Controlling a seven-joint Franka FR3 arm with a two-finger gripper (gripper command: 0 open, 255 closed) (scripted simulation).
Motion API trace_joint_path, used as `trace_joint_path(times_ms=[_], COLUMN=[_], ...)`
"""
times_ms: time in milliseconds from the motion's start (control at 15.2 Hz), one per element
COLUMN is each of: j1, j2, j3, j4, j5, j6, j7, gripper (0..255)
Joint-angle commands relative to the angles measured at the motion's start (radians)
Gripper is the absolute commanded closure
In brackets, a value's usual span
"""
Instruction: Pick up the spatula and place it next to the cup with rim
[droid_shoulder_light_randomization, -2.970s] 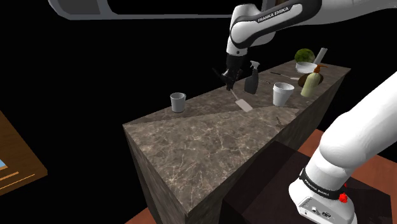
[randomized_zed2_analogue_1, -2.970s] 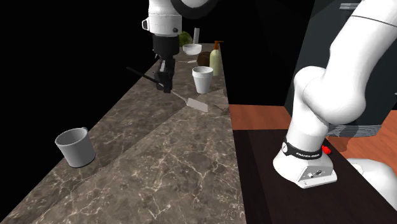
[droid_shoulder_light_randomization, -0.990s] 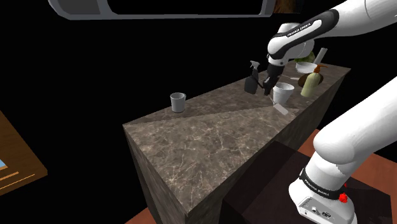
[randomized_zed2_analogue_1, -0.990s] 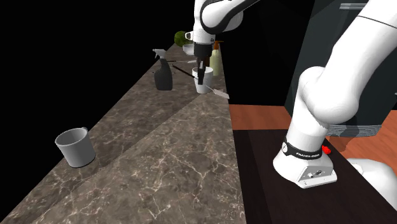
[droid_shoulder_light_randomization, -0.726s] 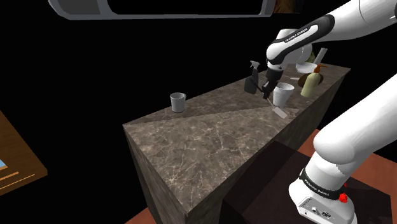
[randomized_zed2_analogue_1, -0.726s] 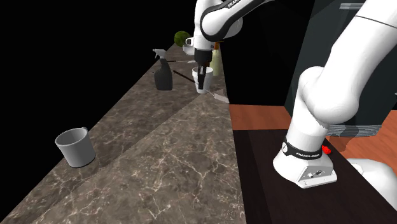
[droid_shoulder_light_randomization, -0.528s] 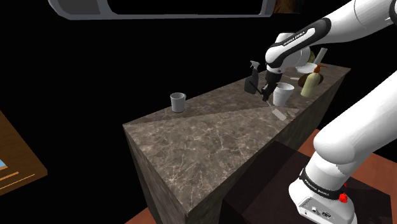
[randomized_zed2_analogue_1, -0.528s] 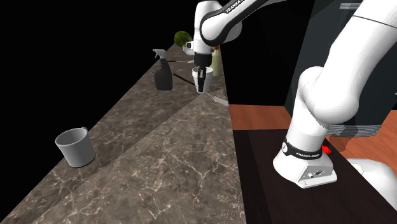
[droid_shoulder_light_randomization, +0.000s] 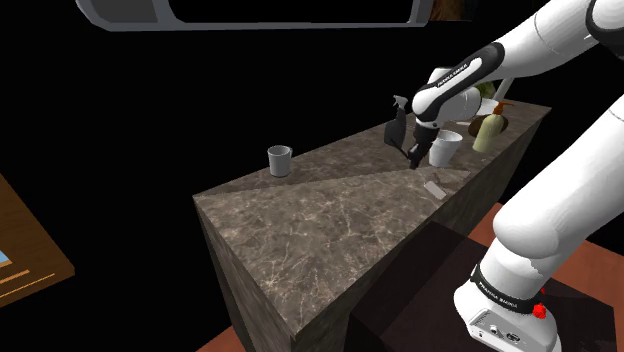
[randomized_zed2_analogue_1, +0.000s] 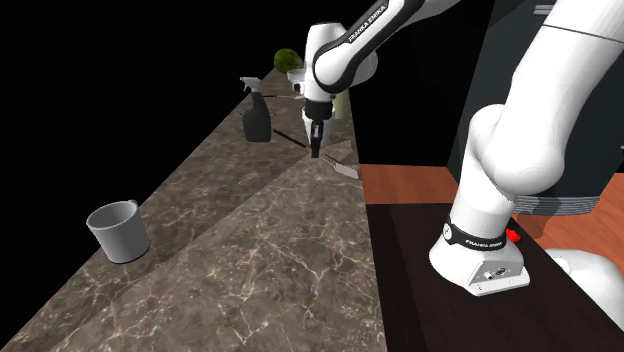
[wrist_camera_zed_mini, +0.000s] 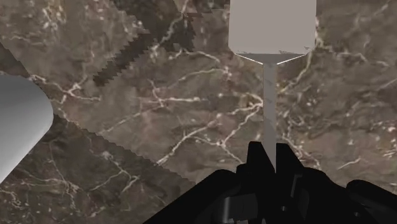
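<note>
Nearly done: the gripper (wrist_camera_zed_mini: 267, 158), clamped on the spatula (wrist_camera_zed_mini: 272, 27), holds it low beside the cup (droid_shoulder_light_randomization: 445, 150); seemingly only letting go remains.

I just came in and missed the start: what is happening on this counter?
The robot's black pincer is shut on the handle of a grey spatula. It holds the spatula low over the dark veined counter, close beside the white cup. Whether the blade touches the counter, I cannot tell. A dark spray bottle stands nearby.
</note>
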Motion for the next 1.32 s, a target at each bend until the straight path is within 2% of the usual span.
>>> trace_joint_path(times_ms=[0,528,990,1056,1254], j1=[0.002,0.017,0.017,0.017,0.017], j2=[0.023,0.124,0.124,0.124,0.124], j3=[-0.006,-0.019,-0.019,-0.019,-0.019], j4=[-0.010,-0.040,-0.040,-0.040,-0.040], j5=[0.009,0.068,0.068,0.068,0.068], j6=[0.032,0.157,0.157,0.157,0.157], j7=[-0.011,-0.057,-0.057,-0.057,-0.057], gripper=[255,255,255,0,0])
